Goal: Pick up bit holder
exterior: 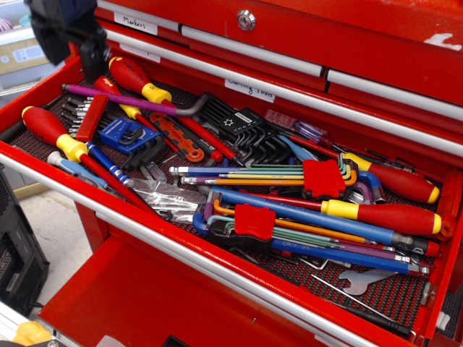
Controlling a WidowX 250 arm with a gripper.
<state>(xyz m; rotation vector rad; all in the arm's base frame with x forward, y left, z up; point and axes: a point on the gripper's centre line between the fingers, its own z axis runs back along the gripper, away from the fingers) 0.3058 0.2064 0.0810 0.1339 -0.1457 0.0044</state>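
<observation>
The bit holder is a narrow red bar lying at the left end of the open drawer, with a row of short dark bits along its left side. It lies between a purple hex key and a red-and-yellow screwdriver. My gripper is a dark, blurred shape at the top left, above and behind the bit holder and apart from it. Its fingers look spread and hold nothing.
A blue block of black hex keys lies just right of the bit holder. Red clips of rainbow hex keys, more screwdrivers and a wrench fill the drawer. The drawer's front rail and the closed drawers above bound it.
</observation>
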